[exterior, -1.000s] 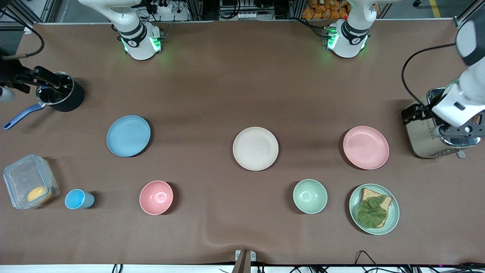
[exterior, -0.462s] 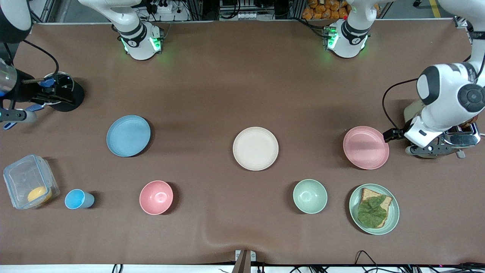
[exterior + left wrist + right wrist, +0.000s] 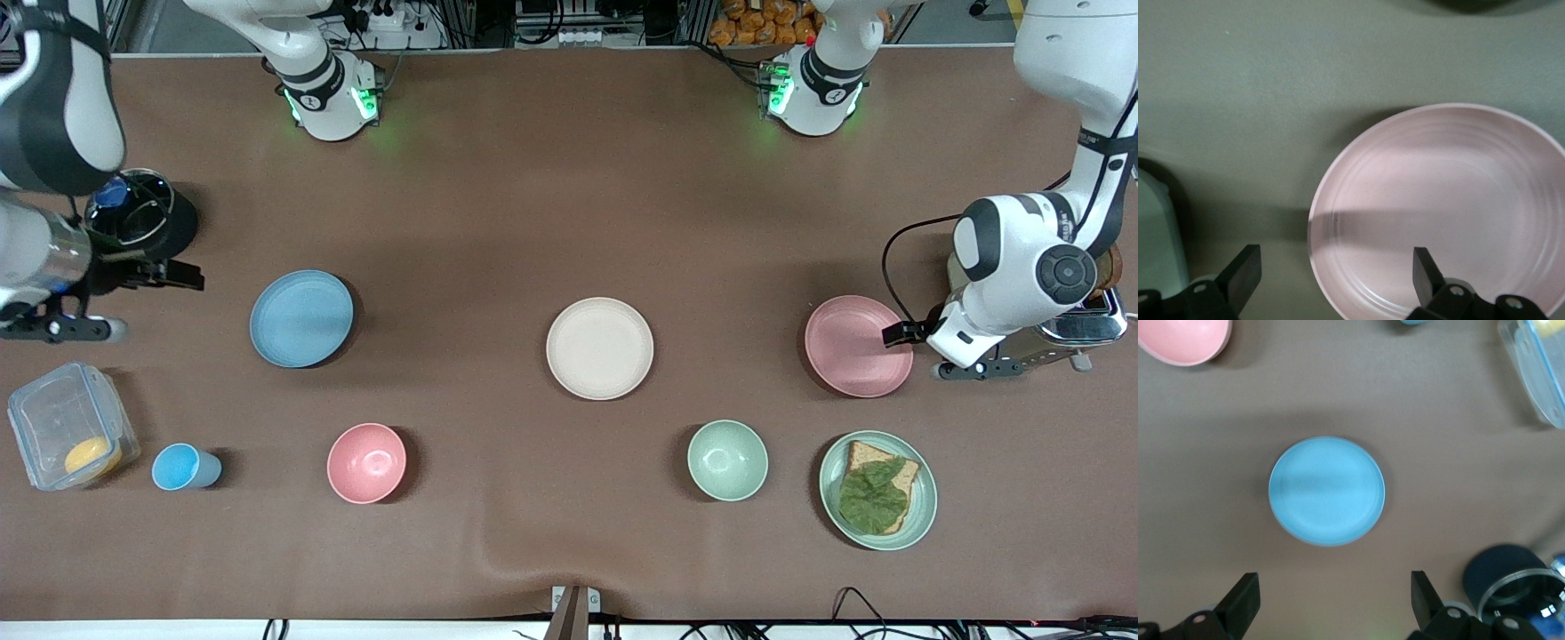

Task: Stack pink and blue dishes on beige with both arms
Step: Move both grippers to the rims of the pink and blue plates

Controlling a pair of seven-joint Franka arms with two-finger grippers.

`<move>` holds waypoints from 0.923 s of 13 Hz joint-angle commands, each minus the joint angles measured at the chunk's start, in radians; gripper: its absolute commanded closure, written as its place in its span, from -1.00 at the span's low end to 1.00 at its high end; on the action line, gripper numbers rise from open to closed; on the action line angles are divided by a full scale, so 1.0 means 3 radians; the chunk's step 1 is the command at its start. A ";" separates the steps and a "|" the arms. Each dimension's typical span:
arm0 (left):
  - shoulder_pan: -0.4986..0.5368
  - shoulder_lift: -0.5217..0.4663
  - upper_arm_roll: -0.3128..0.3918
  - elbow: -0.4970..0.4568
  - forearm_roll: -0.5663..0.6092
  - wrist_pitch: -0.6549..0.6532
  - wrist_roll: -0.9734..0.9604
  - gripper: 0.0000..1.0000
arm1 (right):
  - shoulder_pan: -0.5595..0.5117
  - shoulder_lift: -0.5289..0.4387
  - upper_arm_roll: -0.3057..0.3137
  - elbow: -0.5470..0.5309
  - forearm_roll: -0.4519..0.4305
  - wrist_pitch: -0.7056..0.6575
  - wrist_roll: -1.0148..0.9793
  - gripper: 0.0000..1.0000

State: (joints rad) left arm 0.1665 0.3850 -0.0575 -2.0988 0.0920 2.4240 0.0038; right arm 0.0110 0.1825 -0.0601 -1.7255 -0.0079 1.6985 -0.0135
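The beige plate [image 3: 599, 348] lies mid-table with nothing on it. The blue plate [image 3: 301, 318] [image 3: 1327, 491] sits toward the right arm's end, and the pink plate [image 3: 858, 346] [image 3: 1445, 207] toward the left arm's end. My left gripper [image 3: 920, 349] [image 3: 1335, 277] is open over the pink plate's rim on the toaster side, with one finger over the plate and the other over the table. My right gripper [image 3: 147, 284] [image 3: 1335, 600] is open and holds nothing. It hangs over bare table between the black pot and the blue plate, clear of the plate.
A pink bowl [image 3: 366, 462], a green bowl [image 3: 727, 460] and a green plate [image 3: 927, 498] with bread and a leaf lie nearer the camera. A blue cup [image 3: 182, 468] and a clear box [image 3: 71, 436] sit near the right arm's end by the black pot [image 3: 142, 227]. A toaster [image 3: 1089, 316] stands under the left arm.
The left hand swung from over the toaster to the pink plate's edge. The right hand moved from the black pot toward the blue plate. No dish has moved.
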 commanded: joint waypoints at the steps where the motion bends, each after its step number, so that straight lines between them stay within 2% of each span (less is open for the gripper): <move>1: 0.0054 0.0051 -0.0033 0.0057 0.0051 0.0019 0.0074 -1.00 | -0.0098 0.0035 0.0026 -0.0480 -0.0015 0.0569 -0.0011 -1.00; 6: 0.0125 0.0179 -0.0033 0.0108 0.0051 0.0019 0.0084 -1.00 | -0.0328 0.0480 0.0037 -0.0992 0.0036 0.1521 -0.0082 -1.00; 9: 0.0191 0.0225 -0.0038 0.0119 0.0051 0.0019 0.0089 -1.00 | -0.0471 0.0710 0.0042 -0.1008 0.0204 0.1681 -0.0424 -0.98; 11: 0.0197 0.0255 -0.0039 0.0134 0.0051 0.0019 0.0095 -0.98 | -0.0573 0.0823 0.0037 -0.1008 0.0531 0.1681 -0.0777 -0.76; 12: 0.0217 0.0271 -0.0044 0.0134 0.0041 0.0019 0.0110 -0.89 | -0.0599 0.0869 0.0037 -0.1008 0.0624 0.1676 -0.0885 -0.68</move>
State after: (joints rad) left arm 0.2094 0.4491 -0.0581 -2.0759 0.0920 2.4270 0.0105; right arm -0.1321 0.4250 -0.0636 -2.0320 0.1163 2.2003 -0.2032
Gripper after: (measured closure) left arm 0.004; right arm 0.053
